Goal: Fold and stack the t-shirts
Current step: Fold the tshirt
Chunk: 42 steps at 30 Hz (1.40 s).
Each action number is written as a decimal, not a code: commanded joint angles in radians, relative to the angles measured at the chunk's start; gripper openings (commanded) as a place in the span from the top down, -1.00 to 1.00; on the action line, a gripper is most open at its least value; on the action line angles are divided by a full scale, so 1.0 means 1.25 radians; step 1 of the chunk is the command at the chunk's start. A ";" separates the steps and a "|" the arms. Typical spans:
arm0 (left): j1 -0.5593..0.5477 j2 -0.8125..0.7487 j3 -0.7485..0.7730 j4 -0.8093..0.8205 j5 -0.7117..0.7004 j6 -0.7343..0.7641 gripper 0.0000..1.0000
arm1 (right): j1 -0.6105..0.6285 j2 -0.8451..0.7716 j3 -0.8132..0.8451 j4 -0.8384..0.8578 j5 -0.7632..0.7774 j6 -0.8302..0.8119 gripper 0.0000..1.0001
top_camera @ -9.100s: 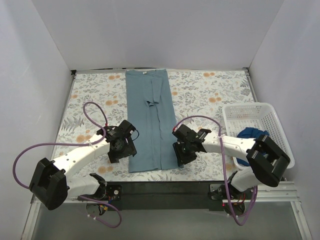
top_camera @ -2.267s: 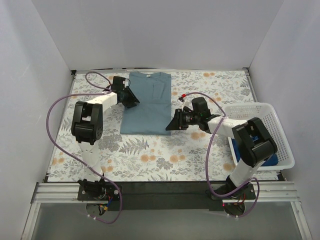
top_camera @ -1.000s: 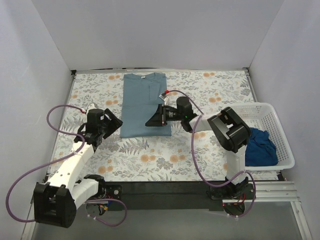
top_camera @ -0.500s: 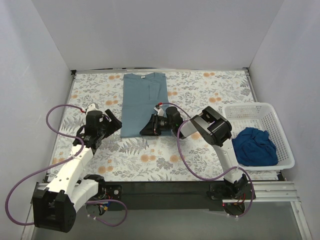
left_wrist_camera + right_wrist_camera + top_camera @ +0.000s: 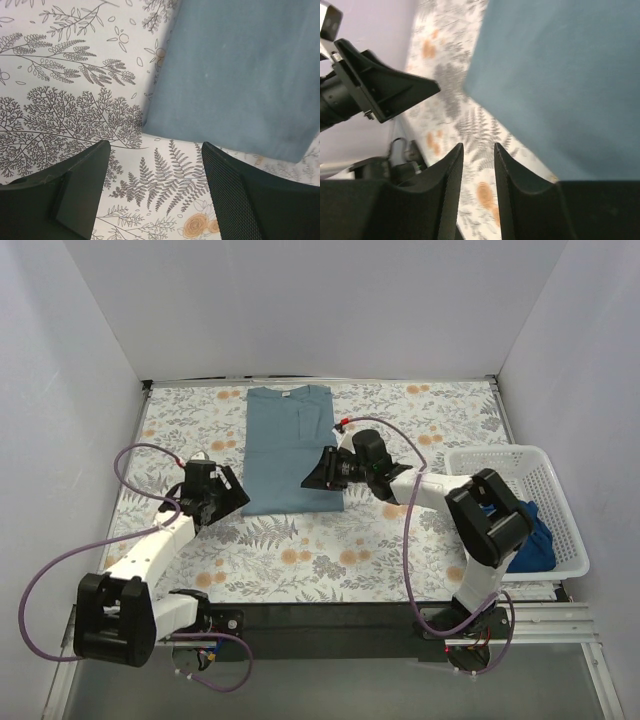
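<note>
Left gripper (image 5: 155, 150): released, fingers spread wide, nothing between them.
Right gripper (image 5: 479, 150): fingers parted by a narrow gap, empty.
Slate-blue t-shirt (image 5: 292, 450): folded flat; its near-left corner lies just ahead of the left gripper, and its near edge lies just ahead of the right gripper.
Royal blue t-shirt (image 5: 535, 530): bunched in the white basket (image 5: 500, 462), well apart from both grippers.
Change: left gripper has closed in on the corner; right gripper has moved forward and up.
</note>
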 commanded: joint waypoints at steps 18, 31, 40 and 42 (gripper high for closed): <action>-0.026 0.294 0.167 -0.057 -0.006 0.081 -0.39 | 0.013 -0.111 0.112 -0.599 0.453 -0.318 -0.03; -0.058 0.345 0.157 -0.071 -0.025 0.080 0.21 | 0.049 -0.034 0.165 -0.623 0.451 -0.319 -0.03; -0.080 0.339 0.149 -0.091 -0.054 0.088 0.38 | 0.071 0.012 0.207 -0.644 0.466 -0.321 -0.03; -0.084 0.341 0.151 -0.092 -0.061 0.089 0.40 | 0.072 0.025 0.213 -0.652 0.468 -0.321 -0.02</action>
